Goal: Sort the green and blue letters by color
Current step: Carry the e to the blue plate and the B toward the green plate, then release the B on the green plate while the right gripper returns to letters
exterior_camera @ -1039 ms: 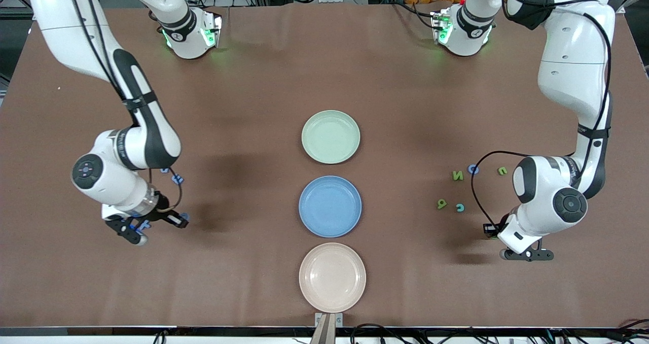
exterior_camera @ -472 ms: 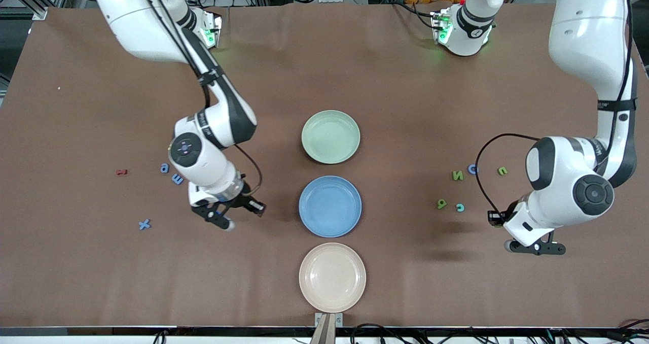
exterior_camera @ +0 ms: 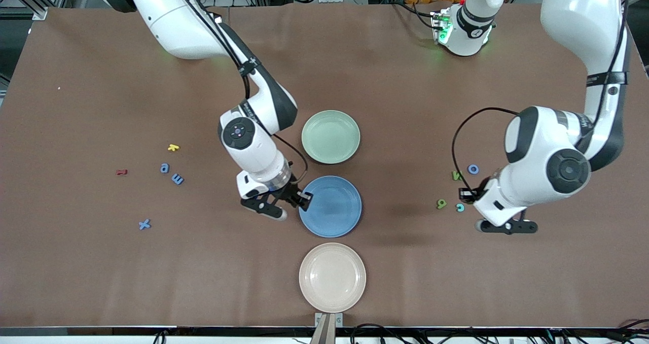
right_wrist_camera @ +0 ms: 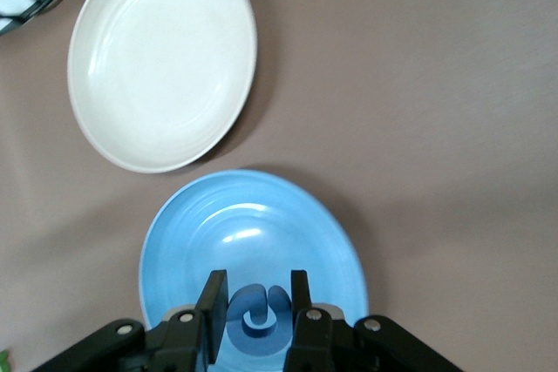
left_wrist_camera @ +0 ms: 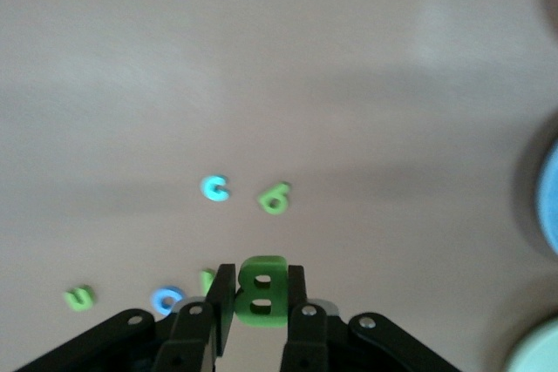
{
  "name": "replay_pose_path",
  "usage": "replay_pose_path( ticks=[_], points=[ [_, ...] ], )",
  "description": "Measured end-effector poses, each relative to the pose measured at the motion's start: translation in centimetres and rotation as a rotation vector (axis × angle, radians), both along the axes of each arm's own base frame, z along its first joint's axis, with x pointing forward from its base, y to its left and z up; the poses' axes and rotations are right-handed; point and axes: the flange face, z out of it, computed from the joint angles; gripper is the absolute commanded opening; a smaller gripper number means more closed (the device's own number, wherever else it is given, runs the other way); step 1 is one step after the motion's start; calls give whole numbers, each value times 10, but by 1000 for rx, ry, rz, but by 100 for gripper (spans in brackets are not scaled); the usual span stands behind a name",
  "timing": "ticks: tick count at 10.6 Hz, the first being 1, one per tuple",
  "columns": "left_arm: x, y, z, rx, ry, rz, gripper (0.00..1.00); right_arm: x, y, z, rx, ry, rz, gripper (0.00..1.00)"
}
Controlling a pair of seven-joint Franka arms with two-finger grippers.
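Three plates stand in a row at mid-worktop: green plate (exterior_camera: 330,136), blue plate (exterior_camera: 330,206), cream plate (exterior_camera: 332,277), the blue plate serving as landmark.

Right gripper (exterior_camera: 282,205): clamped on a blue letter (right_wrist_camera: 258,320), hanging over the blue plate's rim at the right arm's end; the plate's centre lies just ahead of it, so the release looks like a short carry inward.

Left gripper (exterior_camera: 494,221): clamped on a green letter B (left_wrist_camera: 261,290), over bare worktop well toward the left arm's end from the blue plate. Its likely target, the green plate, lies one place farther from the front camera than the blue plate.

Loose letters (exterior_camera: 460,207) remain on the worktop toward both ends.
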Motion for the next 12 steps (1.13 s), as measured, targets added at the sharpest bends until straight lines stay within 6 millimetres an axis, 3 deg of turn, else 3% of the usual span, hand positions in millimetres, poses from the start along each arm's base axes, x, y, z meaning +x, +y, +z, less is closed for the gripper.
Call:
replay_pose_path(
  ticks=[2,3,4,5,8,10,12],
  points=[
    [-16,-35,-3,-78,46,44,0,-10,21,-9,10,-17,28,23],
    [-22,-46,-8,-112,70,50,0,-13,26,-11,10,-17,35,33],
    [-28,-57,-13,-122,88,47,0,-15,29,-12,10,-17,39,56],
    [-35,-75,-17,-119,100,71,0,-18,34,-12,10,-16,46,100],
    [-77,-152,-33,-72,146,144,0,-25,43,-12,12,-10,57,100],
    [-103,-179,-49,-45,184,125,0,-21,38,-12,0,-12,58,100],
    [-126,-207,-63,-32,183,145,0,-13,18,-15,-45,31,81,100]
  ],
)
